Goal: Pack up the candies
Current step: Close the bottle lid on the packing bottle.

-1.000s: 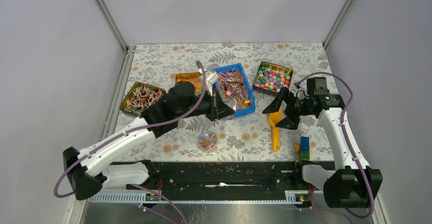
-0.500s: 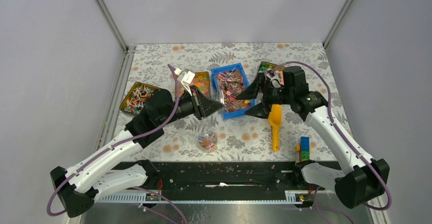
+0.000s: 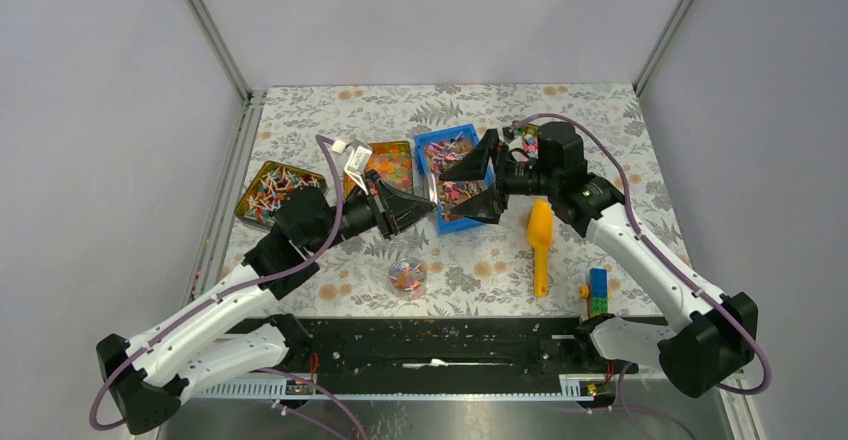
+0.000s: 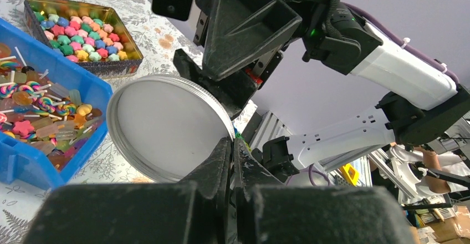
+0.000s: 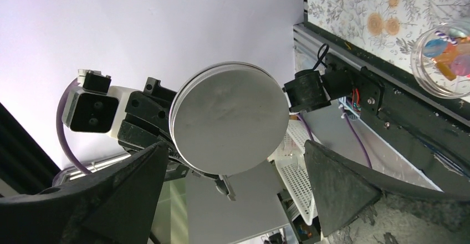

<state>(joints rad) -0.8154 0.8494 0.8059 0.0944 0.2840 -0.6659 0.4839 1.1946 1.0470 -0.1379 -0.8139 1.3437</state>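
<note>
Left claw (image 4: 231, 144): pinching the rim of a round silver lid (image 4: 166, 127), holding it on edge above the surface (image 3: 480, 260), just beside the blue bin (image 4: 22, 163).
Right claw (image 3: 475, 185): hanging over the bin's near end with its fingers spread wide and holding nothing, facing the lid's flat face (in its own view the lid is sitting between the two fingers; whether they are touching it I cannot tell).
Candies (image 4: 39, 116): lying heaped in the blue bin, with lollipops on sticks and star shapes showing among them.
Jar (image 3: 407, 277): standing open on the surface near the arms' bases, holding a few sweets.
Yellow scoop (image 3: 540, 245): lying flat on the surface, right of the bin.
Pastel sweets (image 4: 77, 33): sitting in a gold tin to the right of the bin.
</note>
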